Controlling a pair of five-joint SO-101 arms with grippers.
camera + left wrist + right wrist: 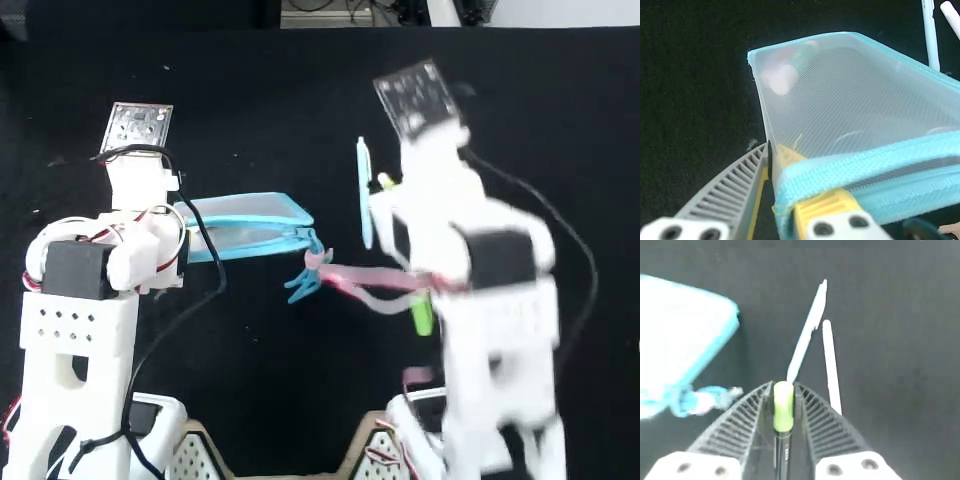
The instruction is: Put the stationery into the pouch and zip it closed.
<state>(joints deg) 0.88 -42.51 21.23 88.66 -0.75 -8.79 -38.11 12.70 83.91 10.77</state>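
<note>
From above, the pouch (250, 228) is held at one end by the left gripper (188, 243). At the left wrist, its zip edge (865, 165) is seen pinched. At the right wrist, a green marker (783, 412) is clamped in the right gripper (783, 390). The marker could be snagged at a narrow mouth, tugging the pouch loose.
</note>
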